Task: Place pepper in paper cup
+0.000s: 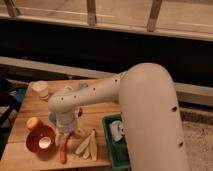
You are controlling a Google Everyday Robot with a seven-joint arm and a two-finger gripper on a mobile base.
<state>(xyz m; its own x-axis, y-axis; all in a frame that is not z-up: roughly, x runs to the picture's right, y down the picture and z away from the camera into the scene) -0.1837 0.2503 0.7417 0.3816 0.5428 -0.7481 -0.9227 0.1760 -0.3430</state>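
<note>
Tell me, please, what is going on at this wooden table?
A white robot arm reaches over the wooden table, its open pincer low over the upper end of a long orange-red pepper lying beside an orange bowl. Whether they touch I cannot tell. The small white paper cup meant to receive the pepper stands apart near the table's far edge.

No readable text, label, brand or number is noted anywhere. The paper cup (40, 89) is recorded as plain. Only dark dots are seen on the white arm (97, 95). The pale item (119, 131) in the green bin (107, 146) cannot be read (its surface is not made out). No marking is seen on the gripper (67, 133), which is held low over the table (102, 112), just above the pepper (63, 150).
</note>
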